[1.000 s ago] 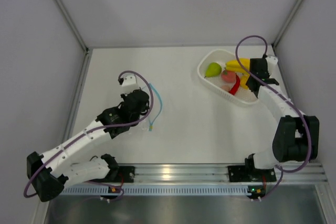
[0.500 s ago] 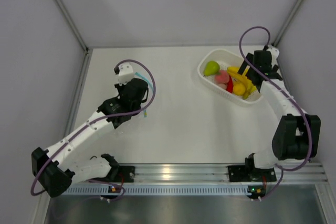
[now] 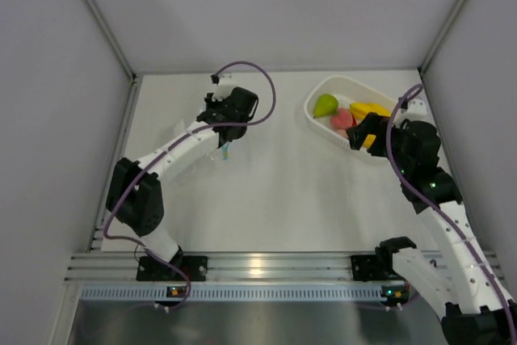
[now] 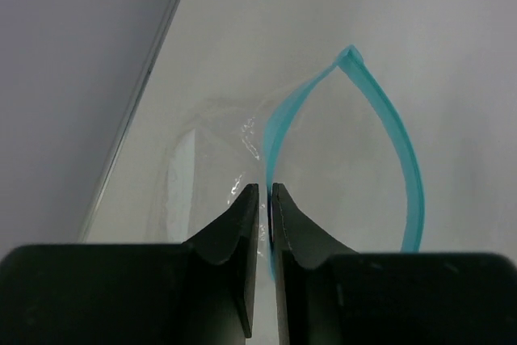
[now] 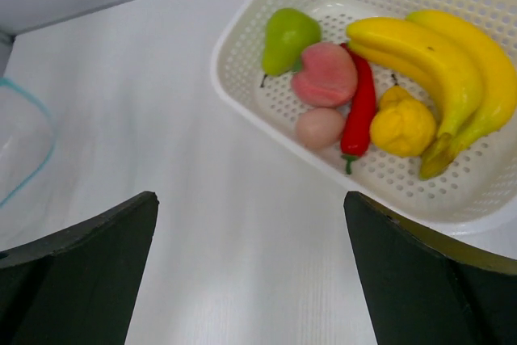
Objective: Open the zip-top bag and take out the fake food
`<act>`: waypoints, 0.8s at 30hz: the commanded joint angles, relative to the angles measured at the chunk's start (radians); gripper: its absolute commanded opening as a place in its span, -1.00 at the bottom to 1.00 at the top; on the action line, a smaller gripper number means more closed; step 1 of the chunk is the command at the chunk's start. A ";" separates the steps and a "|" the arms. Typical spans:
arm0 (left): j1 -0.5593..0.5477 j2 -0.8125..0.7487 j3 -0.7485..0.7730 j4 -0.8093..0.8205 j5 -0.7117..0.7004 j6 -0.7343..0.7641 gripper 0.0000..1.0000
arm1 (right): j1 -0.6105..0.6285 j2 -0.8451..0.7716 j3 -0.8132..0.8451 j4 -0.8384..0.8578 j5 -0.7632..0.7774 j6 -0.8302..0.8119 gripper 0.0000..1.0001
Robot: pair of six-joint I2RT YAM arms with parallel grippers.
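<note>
White links (image 3: 174, 155), black joints (image 3: 137, 204), purple cables (image 3: 271, 101), black left claw (image 4: 264, 193)

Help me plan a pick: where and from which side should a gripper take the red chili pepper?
The red chili pepper, at its stem end, from above, closing across its thin width. It lies flat in the basket, hemmed by the pink piece and yellow fruit, so sideways approaches look blocked.

My zip-top bag (image 4: 212, 151) is clear and crinkly. Its blue strip (image 4: 404, 167) is spread in an open loop, and my left gripper (image 4: 264, 193) pinches one side. The fake food (image 5: 380, 78) lies in the white basket (image 5: 242, 94): yellow bananas (image 5: 436, 62), green pear (image 5: 287, 38), pink piece (image 5: 325, 76), red chili (image 5: 359, 111), yellow round fruit (image 5: 402, 125).
</note>
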 commanded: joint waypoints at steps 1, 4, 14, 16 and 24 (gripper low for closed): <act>0.023 0.110 0.114 0.010 -0.012 0.084 -0.63 | 0.106 -0.104 0.038 -0.130 0.058 -0.058 0.99; 0.025 0.124 0.145 0.010 0.066 0.078 0.12 | 0.151 -0.146 0.055 -0.201 0.114 -0.078 0.99; 0.025 -0.275 0.010 0.007 0.165 -0.033 0.97 | 0.155 -0.191 0.179 -0.354 0.194 -0.133 0.99; 0.025 -0.372 -0.050 0.007 0.203 -0.051 0.97 | 0.155 -0.195 0.208 -0.383 0.204 -0.146 0.99; 0.025 -0.902 -0.323 -0.033 0.363 -0.014 0.97 | 0.162 -0.299 0.213 -0.443 0.249 -0.216 0.99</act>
